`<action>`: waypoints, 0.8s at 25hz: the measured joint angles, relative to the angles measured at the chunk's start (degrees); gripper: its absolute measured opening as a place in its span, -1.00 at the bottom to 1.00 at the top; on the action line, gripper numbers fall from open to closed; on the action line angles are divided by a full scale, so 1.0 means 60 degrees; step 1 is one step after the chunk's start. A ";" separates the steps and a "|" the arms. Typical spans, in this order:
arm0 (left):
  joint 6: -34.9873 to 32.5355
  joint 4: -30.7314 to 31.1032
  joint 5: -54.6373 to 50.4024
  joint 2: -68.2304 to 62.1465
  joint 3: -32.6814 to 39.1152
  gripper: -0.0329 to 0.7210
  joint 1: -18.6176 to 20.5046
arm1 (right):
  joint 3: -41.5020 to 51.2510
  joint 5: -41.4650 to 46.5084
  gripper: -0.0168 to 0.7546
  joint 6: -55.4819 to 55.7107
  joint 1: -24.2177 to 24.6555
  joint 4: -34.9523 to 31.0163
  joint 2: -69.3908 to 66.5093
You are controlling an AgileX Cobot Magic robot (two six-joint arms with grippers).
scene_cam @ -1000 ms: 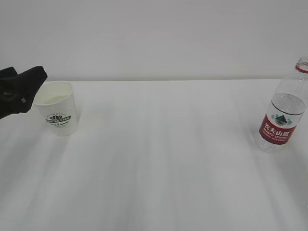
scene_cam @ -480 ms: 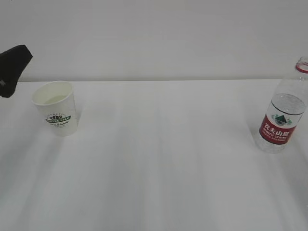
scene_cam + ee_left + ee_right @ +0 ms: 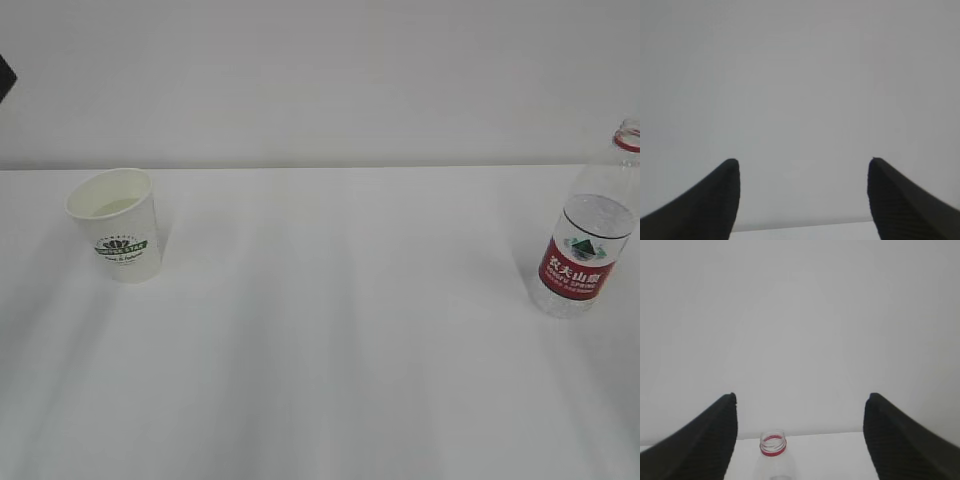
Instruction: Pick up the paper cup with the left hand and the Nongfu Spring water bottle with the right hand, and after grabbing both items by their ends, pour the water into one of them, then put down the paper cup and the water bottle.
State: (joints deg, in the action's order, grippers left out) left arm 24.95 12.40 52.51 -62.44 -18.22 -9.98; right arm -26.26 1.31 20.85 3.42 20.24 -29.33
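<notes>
The white paper cup (image 3: 117, 237) with a green round logo stands upright at the left of the table. The Nongfu Spring water bottle (image 3: 587, 240), uncapped with a red neck ring and red label, stands upright at the far right. Only a black tip of the left hand (image 3: 5, 78) shows at the left edge, above and left of the cup. In the left wrist view my left gripper (image 3: 802, 162) is open with only wall between its fingers. My right gripper (image 3: 800, 397) is open; the bottle's open neck (image 3: 773, 445) shows below, between its fingers. Water in the cup or bottle is not clear to me.
A white table (image 3: 340, 330) runs to a plain white wall at the back. The bottle stands close to the right edge of the exterior view.
My left gripper has drawn away from the cup, up and to the left, almost leaving the exterior view. Cup and bottle have not moved.
</notes>
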 joint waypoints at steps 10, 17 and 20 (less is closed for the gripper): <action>0.0000 0.0017 -0.3444 0.3124 0.0068 0.63 0.0000 | -0.0354 0.2040 0.58 0.0000 0.0000 -0.0077 0.1047; 0.0000 0.0017 -0.6160 0.5336 0.0082 0.62 0.0000 | -0.0354 0.2587 0.58 0.0000 0.0000 -0.0156 0.1395; 0.0000 0.0017 -0.7238 0.6136 0.0082 0.62 0.0000 | -0.0354 0.2764 0.58 0.0000 0.0000 -0.0381 0.1395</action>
State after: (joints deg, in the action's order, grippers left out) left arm 24.95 12.51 9.09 -25.62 -17.73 -9.98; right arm -28.39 17.89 20.85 3.42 17.95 -20.97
